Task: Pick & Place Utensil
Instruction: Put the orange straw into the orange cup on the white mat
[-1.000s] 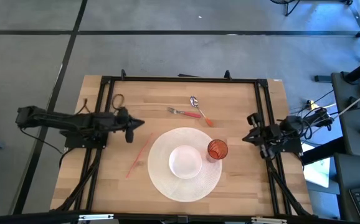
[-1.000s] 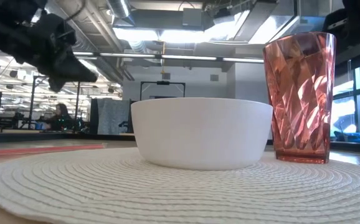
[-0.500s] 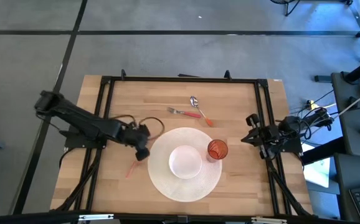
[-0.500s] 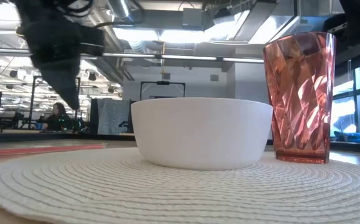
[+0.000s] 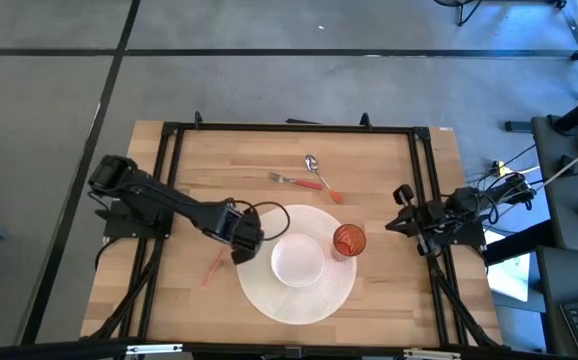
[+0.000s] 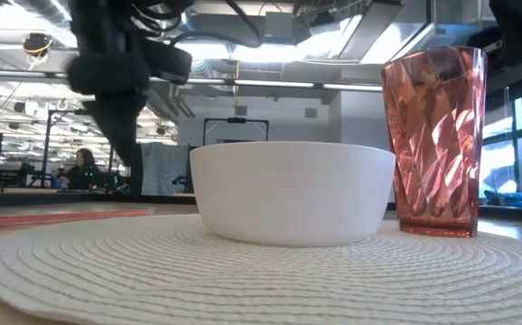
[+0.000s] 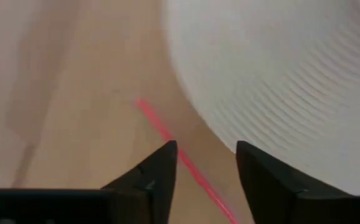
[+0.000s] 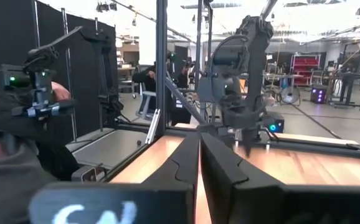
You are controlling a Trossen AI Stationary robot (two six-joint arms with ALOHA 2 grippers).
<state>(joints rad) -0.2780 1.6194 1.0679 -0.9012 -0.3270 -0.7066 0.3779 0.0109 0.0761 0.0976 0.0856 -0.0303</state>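
Left hand [image 7: 203, 163] spread above red chopstick [image 7: 181, 160] beside white placemat [image 7: 279, 81]; right hand [image 8: 198, 163] pressed together, parked at surface [image 5: 239, 165] edge

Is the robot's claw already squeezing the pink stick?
No, the left gripper is open, and the pink stick lies flat on the table between its fingers, untouched.

The left arm stretches from its base at the table's 9 o'clock side in toward the middle, wrist angled down. The left gripper [image 5: 241, 243] hangs low over the table, pointing down, fingers [image 7: 158, 171] parted with a clear gap between them. The right arm sits folded at the 3 o'clock edge, and the right gripper [image 5: 401, 207] has its fingers [image 8: 183, 163] pressed together.
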